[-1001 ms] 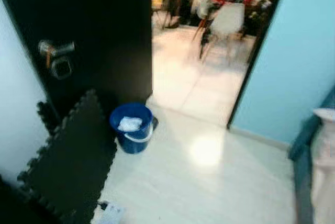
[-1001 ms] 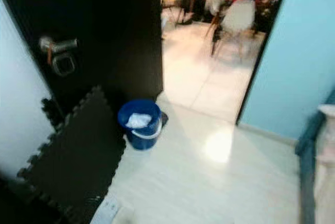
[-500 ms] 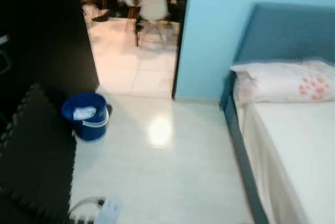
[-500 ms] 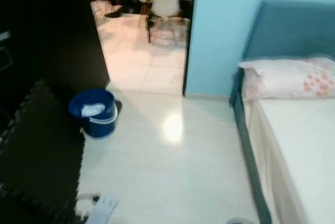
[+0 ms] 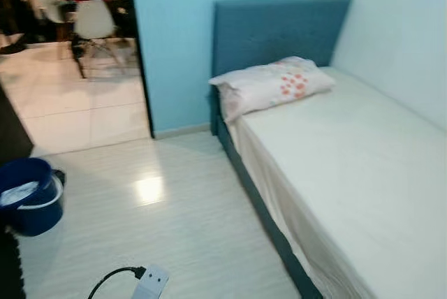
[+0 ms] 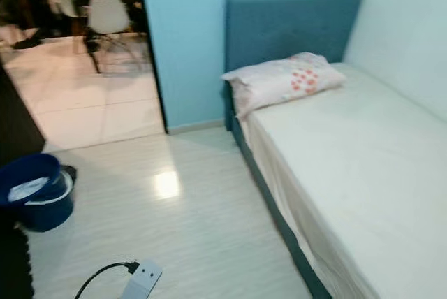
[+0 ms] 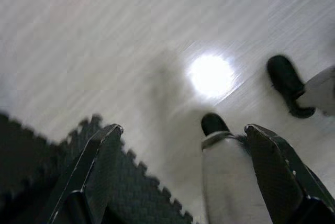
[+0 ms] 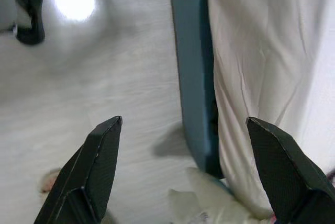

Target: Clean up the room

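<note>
On my right: bed (image 5: 363, 173) with a white sheet, blue headboard (image 5: 279, 26) against the wall, flowered pillow (image 5: 269, 84) lying at its head.
Floor: pale boards (image 5: 188, 222); I see a white power strip (image 5: 150, 283) with a black cable near my feet.
Far left: blue bucket (image 5: 29, 198) with something white inside, standing by the doorway.
Doorway: white chair (image 5: 92, 23) in the tiled room beyond.
Left gripper (image 7: 183, 130): jaws spread wide, released, over the floor beside a dark foam mat (image 7: 52, 171).
Right gripper (image 8: 183, 122): jaws spread wide, grasping nothing, above the blue bed frame (image 8: 193, 77) and hanging sheet (image 8: 261, 67).
</note>
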Available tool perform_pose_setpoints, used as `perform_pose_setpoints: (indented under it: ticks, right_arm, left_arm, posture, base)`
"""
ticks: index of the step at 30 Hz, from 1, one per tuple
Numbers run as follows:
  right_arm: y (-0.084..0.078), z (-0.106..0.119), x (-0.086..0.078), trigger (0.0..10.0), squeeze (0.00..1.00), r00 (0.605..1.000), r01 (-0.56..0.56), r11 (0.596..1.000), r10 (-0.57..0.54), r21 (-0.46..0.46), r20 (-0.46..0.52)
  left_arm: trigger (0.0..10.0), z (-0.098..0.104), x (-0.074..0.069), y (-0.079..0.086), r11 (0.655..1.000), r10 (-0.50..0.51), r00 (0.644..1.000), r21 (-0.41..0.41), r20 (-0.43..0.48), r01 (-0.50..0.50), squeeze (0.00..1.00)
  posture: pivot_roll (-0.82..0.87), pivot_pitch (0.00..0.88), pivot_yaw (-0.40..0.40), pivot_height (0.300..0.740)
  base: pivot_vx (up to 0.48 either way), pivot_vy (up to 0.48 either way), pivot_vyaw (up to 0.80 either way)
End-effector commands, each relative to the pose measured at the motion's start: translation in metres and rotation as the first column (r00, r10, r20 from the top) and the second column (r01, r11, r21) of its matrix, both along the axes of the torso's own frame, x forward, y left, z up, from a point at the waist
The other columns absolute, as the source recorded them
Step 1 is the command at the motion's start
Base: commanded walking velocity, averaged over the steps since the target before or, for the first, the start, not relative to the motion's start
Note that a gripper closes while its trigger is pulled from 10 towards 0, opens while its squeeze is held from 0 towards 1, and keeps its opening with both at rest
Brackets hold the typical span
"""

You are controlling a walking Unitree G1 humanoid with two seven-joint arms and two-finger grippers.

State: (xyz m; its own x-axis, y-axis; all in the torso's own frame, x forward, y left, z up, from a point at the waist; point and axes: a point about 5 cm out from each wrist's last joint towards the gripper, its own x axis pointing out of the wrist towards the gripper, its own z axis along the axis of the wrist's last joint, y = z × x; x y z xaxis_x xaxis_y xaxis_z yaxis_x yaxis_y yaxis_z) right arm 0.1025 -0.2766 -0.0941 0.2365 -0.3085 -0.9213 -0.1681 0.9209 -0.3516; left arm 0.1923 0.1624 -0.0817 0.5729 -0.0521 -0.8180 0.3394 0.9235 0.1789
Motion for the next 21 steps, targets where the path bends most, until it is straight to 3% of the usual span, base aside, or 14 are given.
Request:
perform_pose_setpoints:
  ticks: [1,5,9,12,21]
  right_arm:
    - [0.006,-0.001,0.004,10.0,0.0,1.0,0.02,1.0,-0.02,0.011,0.023]
    - [0.009,-0.001,0.009,10.0,0.0,0.998,0.039,0.999,-0.039,0.013,0.049]
    - [0.0,0.004,0.013,10.0,0.0,0.993,0.082,0.997,-0.082,0.002,0.087]
    - [-0.015,0.008,0.009,10.0,0.0,0.988,0.122,0.992,-0.12,-0.018,0.102]
    - [-0.012,0.007,0.009,10.0,0.0,0.986,0.13,0.991,-0.127,-0.019,0.109]
  left_arm:
    - [10.0,0.0,0.001,0.0,1.0,0.006,1.0,-0.004,0.004,-0.006,0.0]
    - [10.0,0.002,0.004,-0.001,1.0,0.017,1.0,-0.014,0.022,-0.016,0.0]
    - [10.0,0.005,0.008,-0.002,0.999,0.035,0.998,-0.039,0.05,-0.033,0.0]
    - [10.0,0.007,0.012,-0.002,0.996,0.069,0.996,-0.065,0.061,-0.065,0.0]
    - [10.0,0.006,0.011,-0.01,0.984,0.065,0.998,-0.168,0.014,-0.061,0.0]
  posture:
    - [0.11,0.0,-0.034,0.731]
    - [0.11,0.0,-0.034,0.731]
    - [0.11,0.0,-0.034,0.731]
    - [0.11,0.0,-0.031,0.731]
    - [0.11,0.0,-0.031,0.731]
  base:
    - [0.0,0.0,-0.77]
    - [0.0,0.0,-0.77]
    - [0.0,0.0,-0.77]
    - [0.0,0.0,-0.77]
    - [0.0,0.0,-0.77]
